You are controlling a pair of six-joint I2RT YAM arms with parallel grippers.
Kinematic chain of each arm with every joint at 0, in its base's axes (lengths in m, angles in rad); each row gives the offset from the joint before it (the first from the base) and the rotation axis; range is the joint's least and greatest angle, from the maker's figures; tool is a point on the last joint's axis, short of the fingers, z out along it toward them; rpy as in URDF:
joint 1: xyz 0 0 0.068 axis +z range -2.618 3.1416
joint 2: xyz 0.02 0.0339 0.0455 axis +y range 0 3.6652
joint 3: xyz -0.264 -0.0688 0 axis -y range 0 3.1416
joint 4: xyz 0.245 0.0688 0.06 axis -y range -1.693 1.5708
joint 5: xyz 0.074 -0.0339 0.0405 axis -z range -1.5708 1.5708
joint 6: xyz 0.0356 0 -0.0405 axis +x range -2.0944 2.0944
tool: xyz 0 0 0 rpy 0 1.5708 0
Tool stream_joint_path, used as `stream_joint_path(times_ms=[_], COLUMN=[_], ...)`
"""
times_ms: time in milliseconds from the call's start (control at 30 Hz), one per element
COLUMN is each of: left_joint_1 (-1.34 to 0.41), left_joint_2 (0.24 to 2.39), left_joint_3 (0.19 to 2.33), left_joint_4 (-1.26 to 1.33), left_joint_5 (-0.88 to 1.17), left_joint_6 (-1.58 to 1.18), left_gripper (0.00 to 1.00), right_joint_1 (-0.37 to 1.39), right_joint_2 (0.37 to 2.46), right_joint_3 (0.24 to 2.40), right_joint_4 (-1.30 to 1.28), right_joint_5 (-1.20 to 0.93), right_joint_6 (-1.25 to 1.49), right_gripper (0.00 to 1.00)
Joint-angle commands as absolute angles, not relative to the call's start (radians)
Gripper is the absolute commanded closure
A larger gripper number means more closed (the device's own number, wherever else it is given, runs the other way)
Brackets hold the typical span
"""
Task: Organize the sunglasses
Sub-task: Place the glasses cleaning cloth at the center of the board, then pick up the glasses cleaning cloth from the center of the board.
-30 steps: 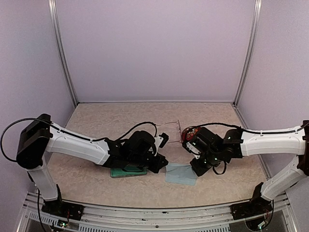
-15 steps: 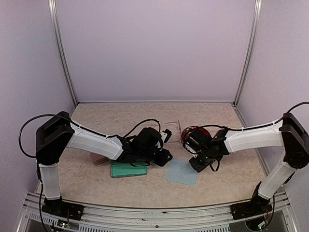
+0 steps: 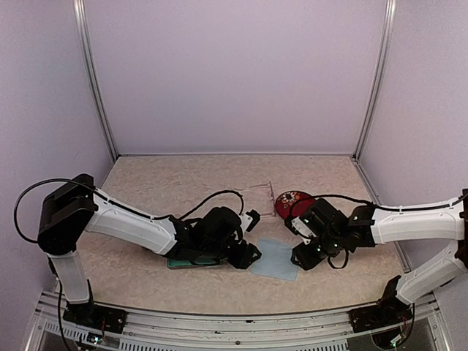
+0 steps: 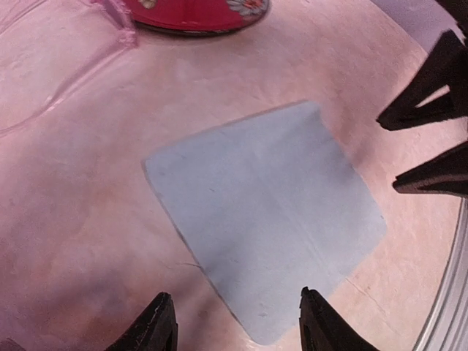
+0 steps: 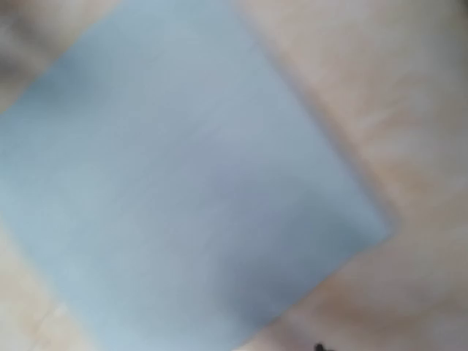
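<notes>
Both grippers are hovering low over the blue cloth (image 4: 263, 219), which is lying flat on the bench (image 4: 88, 241), centre of the wrist pic. My L gripper (image 4: 235, 322) is sitting partway open over the cloth's lower edge, w/ nothing between the fingers. My R gripper (image 4: 386, 150), at the right edge, is also standing apart and empty. The R wrist cam is showing only blurred cloth, so I'm going by the L cam for that.

The clear pair of sunglasses (image 3: 256, 191) is lying on the bench above the cloth in the overhead pic, just left of the red flowered case (image 3: 293, 200). Its thin arms are showing faintly at upper left of the L wrist pic. I can't make out the red-pink pair w/ any certainty.

My read: the cloth is laid out and gripping it is next. To do this well I'm aiming to:
- ease down first, so neither gripper drags the cloth
- approach the cloth from above w/ fingers wide
- close on the front frame near the bridge, not the slim arms, which prob flex and slip
- keep the R side clear of the case
</notes>
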State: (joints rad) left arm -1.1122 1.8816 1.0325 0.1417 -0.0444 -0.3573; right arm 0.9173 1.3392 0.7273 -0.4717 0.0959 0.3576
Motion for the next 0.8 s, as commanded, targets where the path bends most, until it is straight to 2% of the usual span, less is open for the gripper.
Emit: stream_joint_path(times_ms=[0, 467, 600, 767], left_joint_1=[-1.164, -1.172, -1.173, -1.181], left_joint_2=[1.855, 1.951, 1.967, 1.974], left_joint_3=[1.004, 1.035, 1.035, 1.034], left_joint_4=[0.150, 0.099, 0.091, 0.082], left_joint_5=[0.006, 0.000, 0.000, 0.004], left_joint_6=[-0.282, -0.242, -0.240, -0.238], left_gripper=[0.44, 0.46, 0.49, 0.59], right_joint_1=[0.948, 1.008, 1.017, 1.033], right_joint_2=[1.282, 1.398, 1.422, 1.440], right_joint_3=[0.640, 0.595, 0.596, 0.594], right_joint_4=[-0.367, -0.280, -0.283, -0.283], right_joint_5=[-0.056, -0.079, -0.070, -0.062], right_joint_6=[0.429, 0.453, 0.485, 0.494], right_gripper=[0.55, 0.59, 0.62, 0.70])
